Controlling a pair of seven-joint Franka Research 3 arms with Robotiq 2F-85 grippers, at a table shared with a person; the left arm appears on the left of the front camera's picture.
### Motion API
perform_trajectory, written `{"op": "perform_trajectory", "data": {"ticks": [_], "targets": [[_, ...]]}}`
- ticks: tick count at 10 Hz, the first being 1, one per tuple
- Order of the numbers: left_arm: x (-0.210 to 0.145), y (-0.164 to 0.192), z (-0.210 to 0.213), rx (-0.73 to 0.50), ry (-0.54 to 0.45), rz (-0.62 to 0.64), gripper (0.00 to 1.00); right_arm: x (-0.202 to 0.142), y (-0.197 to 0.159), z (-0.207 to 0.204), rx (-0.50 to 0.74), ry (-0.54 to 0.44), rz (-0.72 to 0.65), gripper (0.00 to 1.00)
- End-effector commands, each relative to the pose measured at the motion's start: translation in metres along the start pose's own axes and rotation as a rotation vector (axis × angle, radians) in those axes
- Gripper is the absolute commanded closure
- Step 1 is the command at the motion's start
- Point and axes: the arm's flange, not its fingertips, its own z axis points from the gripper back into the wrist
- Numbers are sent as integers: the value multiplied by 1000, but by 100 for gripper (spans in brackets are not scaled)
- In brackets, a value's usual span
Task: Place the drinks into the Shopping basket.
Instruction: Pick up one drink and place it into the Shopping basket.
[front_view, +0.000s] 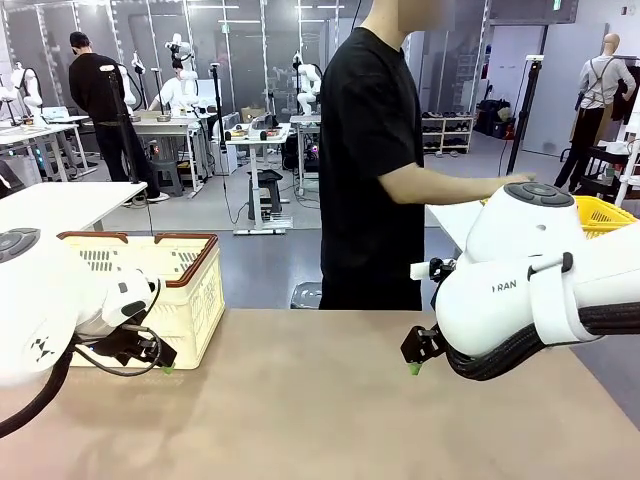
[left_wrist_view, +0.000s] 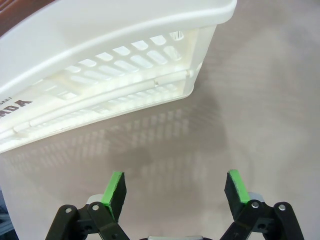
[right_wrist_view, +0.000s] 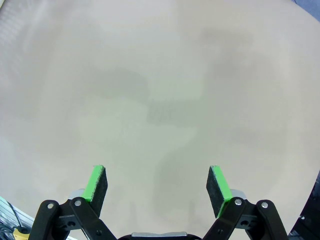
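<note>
Shopping basket (front_view: 150, 290), cream-white with slotted sides and a brown rim, upright on the table (front_view: 330, 400) at its left side, near the far edge. The left arm (front_view: 50, 310) overlaps the basket's lower left corner in the front view. The left gripper (front_view: 160, 365) hangs just in front of the basket's near wall, low over the tabletop. In the left wrist view the same gripper (left_wrist_view: 175, 187) has its green pads (left_wrist_view: 115, 189) spread wide with bare table between them. The basket's wall (left_wrist_view: 100, 60) fills the upper left, with part of its dark lettering at the edge.

The right gripper (front_view: 415, 366) is low over the table right of centre, well apart from the basket. Its jaws (right_wrist_view: 157, 182) are likewise spread wide over plain tabletop, holding nothing.

A person (front_view: 370, 160) in a black shirt stands at the far side, one hand (front_view: 515, 182) stretched toward the picture's right. There the bulky right arm (front_view: 530, 280) hides much of a yellow mesh basket (front_view: 605, 212) behind it. The surface between the two grippers is bare.
</note>
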Motion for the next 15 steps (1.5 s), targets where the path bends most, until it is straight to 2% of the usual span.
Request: {"op": "perform_trajectory", "data": {"ticks": [1, 15], "targets": [[-1, 2, 0, 1, 2, 4, 0, 0, -1, 0, 1, 0, -2, 0], [-1, 2, 0, 1, 2, 4, 0, 0, -1, 0, 1, 0, -2, 0]]}}
